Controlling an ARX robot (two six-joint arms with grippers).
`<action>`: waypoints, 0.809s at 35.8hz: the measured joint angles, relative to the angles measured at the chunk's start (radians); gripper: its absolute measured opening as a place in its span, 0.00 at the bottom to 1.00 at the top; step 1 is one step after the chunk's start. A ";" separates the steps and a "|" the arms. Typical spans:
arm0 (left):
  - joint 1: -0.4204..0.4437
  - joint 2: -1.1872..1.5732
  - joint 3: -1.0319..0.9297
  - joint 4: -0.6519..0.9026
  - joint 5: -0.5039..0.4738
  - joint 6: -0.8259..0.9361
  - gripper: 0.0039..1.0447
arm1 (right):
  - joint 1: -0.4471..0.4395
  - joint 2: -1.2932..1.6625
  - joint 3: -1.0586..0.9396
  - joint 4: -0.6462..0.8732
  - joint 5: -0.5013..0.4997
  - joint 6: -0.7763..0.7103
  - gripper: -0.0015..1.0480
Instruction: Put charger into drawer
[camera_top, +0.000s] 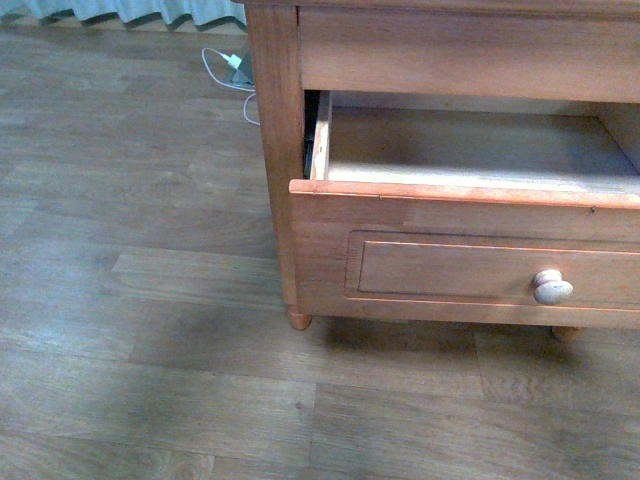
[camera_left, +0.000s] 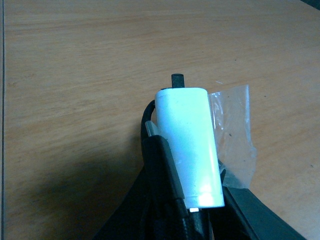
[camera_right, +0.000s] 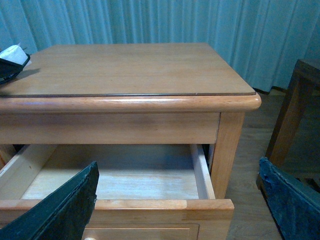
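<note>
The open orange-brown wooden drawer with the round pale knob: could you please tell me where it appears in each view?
Front view: the drawer fills the right side, with its knob at lower right.
Left wrist view: not in it; only a white block held over a wooden top.
Right wrist view: it spans the lower half.
Shared landmark: the drawer's pale inner floor, in front and right wrist views.
</note>
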 joint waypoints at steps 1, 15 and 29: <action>-0.001 -0.011 -0.013 0.004 0.006 0.000 0.22 | 0.000 0.000 0.000 0.000 0.000 0.000 0.91; -0.062 -0.255 -0.263 0.054 0.156 0.023 0.22 | 0.000 0.000 0.000 0.000 0.000 0.000 0.91; -0.116 -0.267 -0.309 0.011 0.296 0.068 0.22 | 0.000 0.000 0.000 0.000 0.000 0.000 0.91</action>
